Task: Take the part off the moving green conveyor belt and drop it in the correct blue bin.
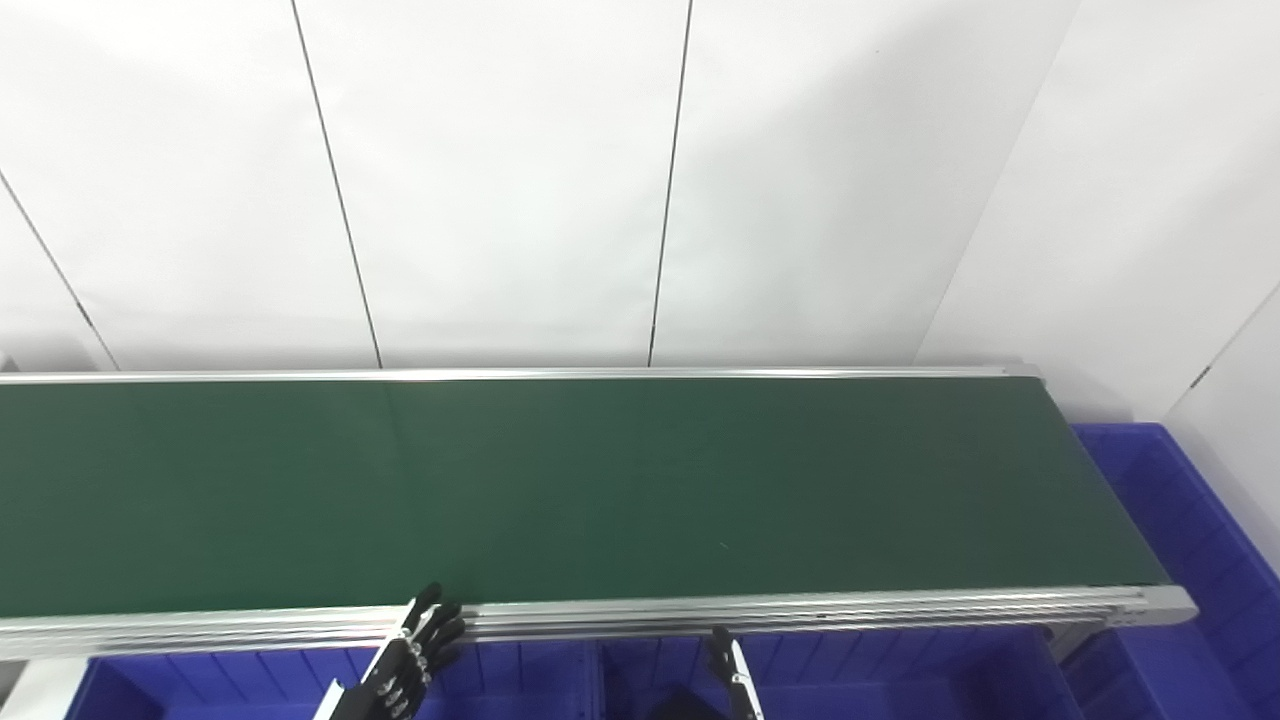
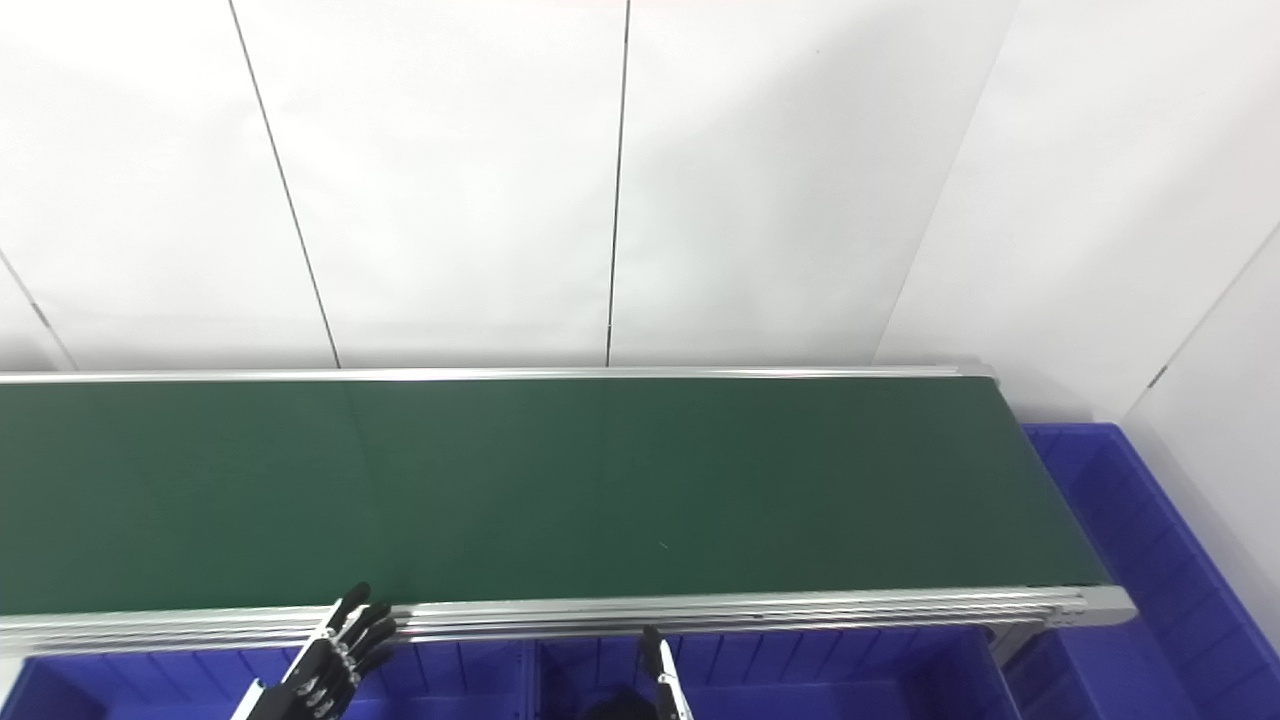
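The green conveyor belt [image 1: 560,490] runs left to right across the view and no part shows on it. My left hand [image 1: 412,655] is at the bottom, its fingers straight and apart, reaching up to the belt's near metal rail and holding nothing. Only the tip of my right hand [image 1: 730,680] shows at the bottom edge, below the rail. It also shows in the right eye view [image 2: 662,680]. Blue bins [image 1: 540,680] sit below the near rail, under both hands.
Another blue bin [image 1: 1190,540] stands past the belt's right end. A silver rail [image 1: 800,610] edges the belt's near side. White wall panels stand behind the belt.
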Controlling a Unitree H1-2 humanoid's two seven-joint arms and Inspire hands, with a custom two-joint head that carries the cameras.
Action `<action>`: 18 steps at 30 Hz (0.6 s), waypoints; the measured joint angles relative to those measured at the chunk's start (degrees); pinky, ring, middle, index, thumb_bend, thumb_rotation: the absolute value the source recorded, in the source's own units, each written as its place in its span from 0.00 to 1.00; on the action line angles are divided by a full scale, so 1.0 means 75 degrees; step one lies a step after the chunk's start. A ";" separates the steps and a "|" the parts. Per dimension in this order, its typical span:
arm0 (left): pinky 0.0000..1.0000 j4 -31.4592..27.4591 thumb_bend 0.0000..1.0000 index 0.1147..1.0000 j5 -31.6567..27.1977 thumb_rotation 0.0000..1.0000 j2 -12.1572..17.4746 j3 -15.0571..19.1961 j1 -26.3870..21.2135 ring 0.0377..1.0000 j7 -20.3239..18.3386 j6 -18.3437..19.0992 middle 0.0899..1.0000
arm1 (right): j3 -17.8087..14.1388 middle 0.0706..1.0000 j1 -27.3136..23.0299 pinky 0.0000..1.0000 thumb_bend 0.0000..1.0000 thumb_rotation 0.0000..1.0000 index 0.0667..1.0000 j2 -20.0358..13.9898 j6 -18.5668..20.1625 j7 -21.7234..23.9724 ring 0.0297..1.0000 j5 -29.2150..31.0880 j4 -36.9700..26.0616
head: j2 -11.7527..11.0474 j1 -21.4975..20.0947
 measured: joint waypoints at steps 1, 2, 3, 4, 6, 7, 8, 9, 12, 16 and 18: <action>0.89 -0.0010 0.95 0.96 0.0002 0.69 0.0006 -0.0022 0.0004 0.92 0.0000 0.0000 0.94 | 0.0016 0.95 0.0003 0.99 0.76 0.71 1.00 -0.0028 0.0000 -0.0001 0.95 0.0056 -0.0015 | 0.0139 0.0151; 0.89 -0.0023 0.96 0.95 0.0008 0.69 0.0016 -0.0051 0.0012 0.92 0.0008 0.0000 0.94 | 0.0025 0.95 0.0007 0.99 0.76 0.71 1.00 -0.0053 0.0000 -0.0002 0.95 0.0086 -0.0035 | 0.0141 0.0152; 0.90 -0.0042 0.98 0.95 0.0057 0.69 0.0036 -0.0087 0.0022 0.93 0.0042 -0.0001 0.95 | 0.0030 0.95 0.0013 0.98 0.76 0.71 1.00 -0.0077 0.0000 -0.0003 0.94 0.0108 -0.0082 | 0.0210 0.0222; 0.90 -0.0063 0.99 0.95 0.0099 0.69 0.0063 -0.0144 0.0032 0.93 0.0101 -0.0002 0.96 | 0.0031 0.95 0.0018 0.98 0.76 0.71 1.00 -0.0091 0.0000 -0.0003 0.94 0.0121 -0.0141 | 0.0292 0.0292; 0.90 -0.0175 1.00 0.95 0.0244 0.69 0.0122 -0.0287 0.0072 0.94 0.0274 -0.0002 0.96 | 0.0024 0.96 0.0024 0.98 0.76 0.72 1.00 -0.0107 -0.0001 0.0011 0.94 0.0169 -0.0275 | 0.0492 0.0410; 0.91 -0.0216 1.00 0.95 0.0260 0.69 0.0143 -0.0341 0.0084 0.94 0.0352 -0.0002 0.96 | 0.0016 0.96 0.0024 0.98 0.76 0.72 1.00 -0.0112 -0.0002 0.0025 0.95 0.0194 -0.0298 | 0.0690 0.0538; 0.92 -0.0263 1.00 0.95 0.0307 0.71 0.0173 -0.0419 0.0093 0.95 0.0408 -0.0003 0.97 | 0.0003 0.96 0.0027 0.99 0.75 0.73 1.00 -0.0115 -0.0002 0.0079 0.96 0.0222 -0.0318 | 0.0726 0.0562; 0.93 -0.0293 1.00 0.95 0.0390 0.71 0.0218 -0.0497 0.0094 0.95 0.0523 -0.0006 0.97 | -0.0009 0.96 0.0037 0.99 0.75 0.73 1.00 -0.0122 -0.0002 0.0127 0.96 0.0279 -0.0356 | 0.0727 0.0563; 0.95 -0.0513 0.98 0.96 0.0553 0.76 0.0360 -0.0779 0.0163 0.97 0.0764 -0.0006 0.98 | -0.0130 0.96 0.0154 1.00 0.76 0.75 1.00 -0.0128 -0.0004 0.0333 0.97 0.0386 -0.0619 | 0.1438 0.0912; 0.98 -0.0830 0.90 0.97 0.0585 0.85 0.0412 -0.1018 0.0298 0.99 0.1105 -0.0017 0.99 | -0.0454 0.96 0.0344 0.96 0.77 0.76 1.00 -0.0132 -0.0005 0.0713 0.94 0.0481 -0.0946 | 0.2039 0.1231; 0.99 -0.0850 0.90 0.98 0.0626 0.92 0.0406 -0.1163 0.0356 1.00 0.1278 -0.0017 1.00 | -0.0697 0.96 0.0442 0.96 0.77 0.75 1.00 -0.0149 -0.0005 0.0921 0.94 0.0477 -0.1183 | 0.2274 0.1395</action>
